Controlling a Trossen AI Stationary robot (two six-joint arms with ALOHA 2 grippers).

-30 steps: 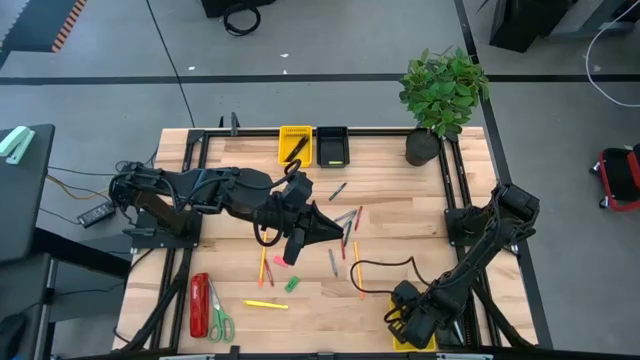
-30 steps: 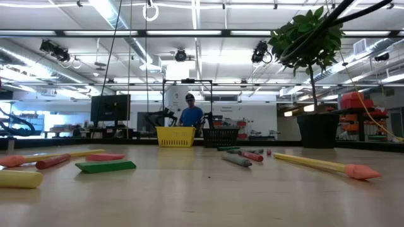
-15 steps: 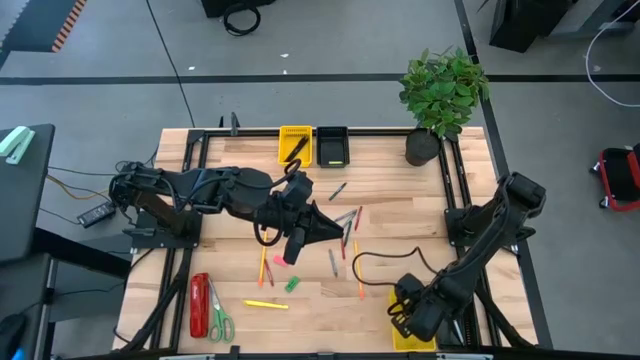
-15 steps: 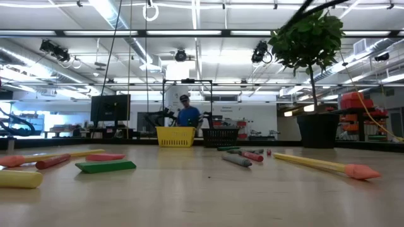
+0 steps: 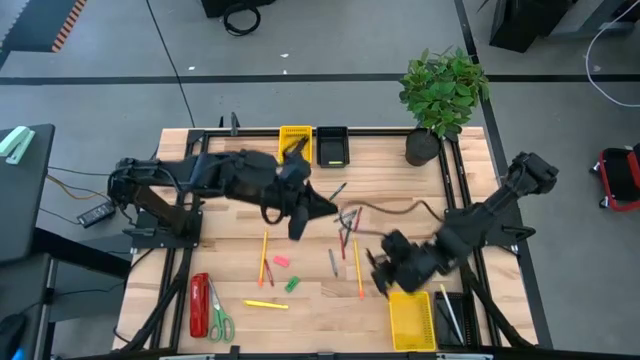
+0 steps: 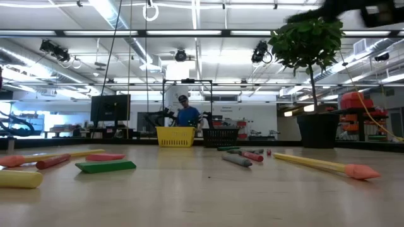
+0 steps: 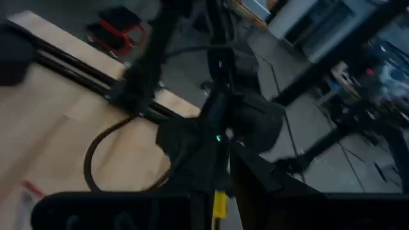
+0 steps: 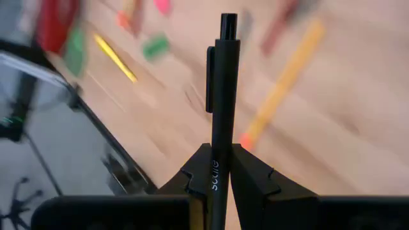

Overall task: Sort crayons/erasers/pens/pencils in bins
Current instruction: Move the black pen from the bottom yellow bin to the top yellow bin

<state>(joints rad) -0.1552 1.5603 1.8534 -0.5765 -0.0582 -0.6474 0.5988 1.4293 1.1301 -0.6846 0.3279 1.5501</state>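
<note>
Right pincer is pinching a black pen above the near desk. Left pincer is gripping nothing, mid-desk. Crayons, erasers and pencils are still lying loose; far bins are barely filling.

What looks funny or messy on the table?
Nothing is spilled or broken. A red stapler and green-handled scissors lie together at the table's corner on the left arm's side, unlike the small sticks and blocks scattered mid-table. The right gripper pinches a black pen.
</note>
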